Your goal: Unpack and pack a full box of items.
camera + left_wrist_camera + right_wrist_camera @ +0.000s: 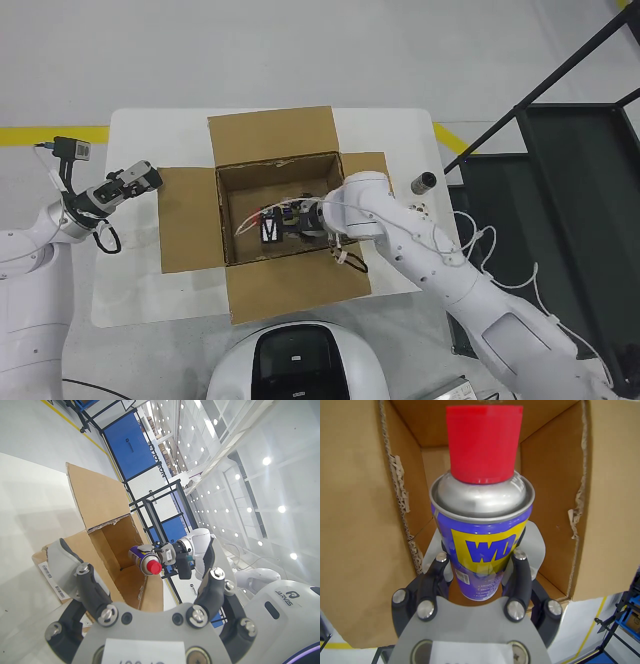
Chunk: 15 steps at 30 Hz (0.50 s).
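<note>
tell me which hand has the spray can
The right hand, clamped on the red-capped spray can at the box; the left hand is open and empty.

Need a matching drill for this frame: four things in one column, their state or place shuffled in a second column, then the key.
Things
1. left claw
2. right claw
3. box
4. small cylinder

State or place
A. shut on the spray can, over the box's opening
B. flaps folded out, top open
C. open and empty, off to one side of the box
D. on the table, outside the box

Pairs: 1-C, 2-A, 3-B, 4-D
</note>
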### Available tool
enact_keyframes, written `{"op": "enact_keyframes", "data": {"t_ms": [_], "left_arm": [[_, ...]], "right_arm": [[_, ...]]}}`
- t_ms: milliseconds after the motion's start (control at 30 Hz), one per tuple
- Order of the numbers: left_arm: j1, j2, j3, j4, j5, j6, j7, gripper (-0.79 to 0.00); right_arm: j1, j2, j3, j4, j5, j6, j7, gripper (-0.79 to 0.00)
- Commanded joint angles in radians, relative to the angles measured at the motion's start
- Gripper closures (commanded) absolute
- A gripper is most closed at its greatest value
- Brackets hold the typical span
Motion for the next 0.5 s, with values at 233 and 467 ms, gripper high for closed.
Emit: {"op": "enact_keyframes", "data": {"t_ms": [233,467], "left_arm": [[0.000,0.000,0.000,0.000,0.000,0.000,0.000,-0.785],[0.000,0.000,0.000,0.000,0.000,0.000,0.000,-0.785]], "right_arm": [[0.185,-0.052,-0.195,0.259,0.164,0.051,0.053,0.000],[0.261,-0.090,-0.313,0.392,0.235,0.043,0.044,-0.117]]}}
